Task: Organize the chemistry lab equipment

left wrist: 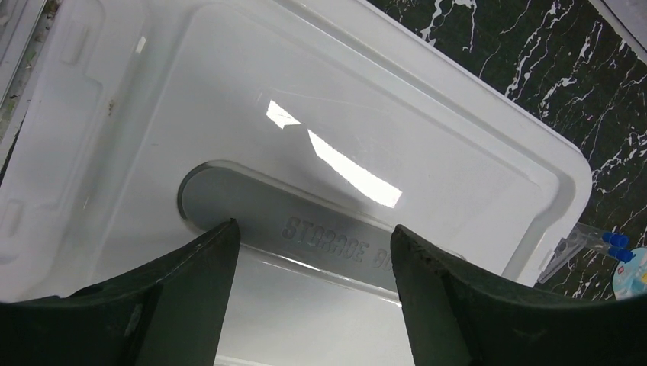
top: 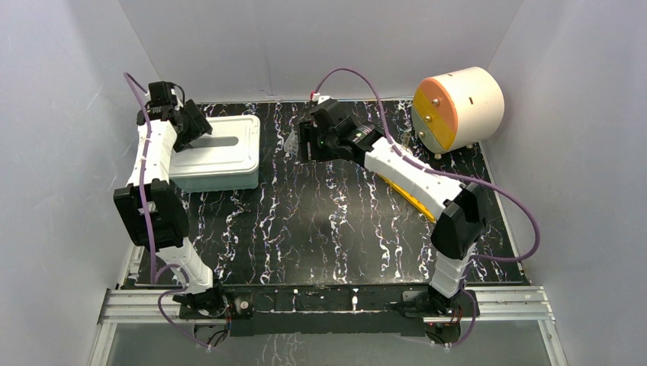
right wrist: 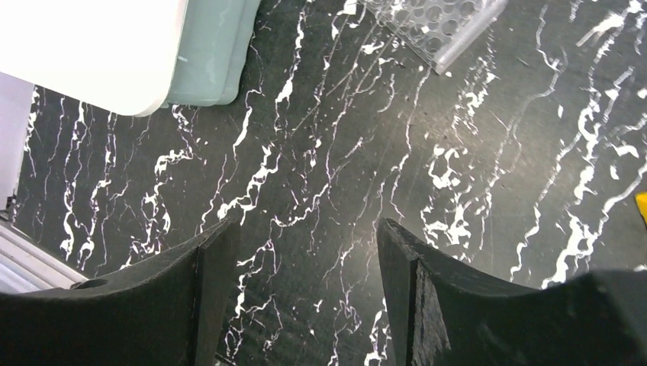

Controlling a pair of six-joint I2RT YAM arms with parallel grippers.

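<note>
Likely trouble first. Could skid off the glossy white lid [left wrist: 366,99] of the storage box [top: 221,179] if closing the left gripper [left wrist: 313,229] on the flat panel rather than in the grey handle recess [left wrist: 259,202] (embossed lettering there, partly hidden by the fingers). Could also drag the whole box instead of lifting the lid, if latched; cannot tell from here. On the right side, risk of nudging the clear tube rack [right wrist: 439,19] sideways or tipping it by coming in low across the black marbled table [right wrist: 320,137].

For the left gripper: spread wide, nothing between the fingers, poised over the handle recess, not visibly touching. For the right gripper [right wrist: 305,225]: likewise wide and empty, above the table, clear tube rack ahead of the fingertips and apart from them, box corner off to one side. Then the blue-capped tubes [left wrist: 616,242], lying just past the box's corner, well clear of the left fingers. Lastly the yellow rack [top: 412,200], lying under the right forearm, behind that gripper, easy to clip on a retreat.
</note>
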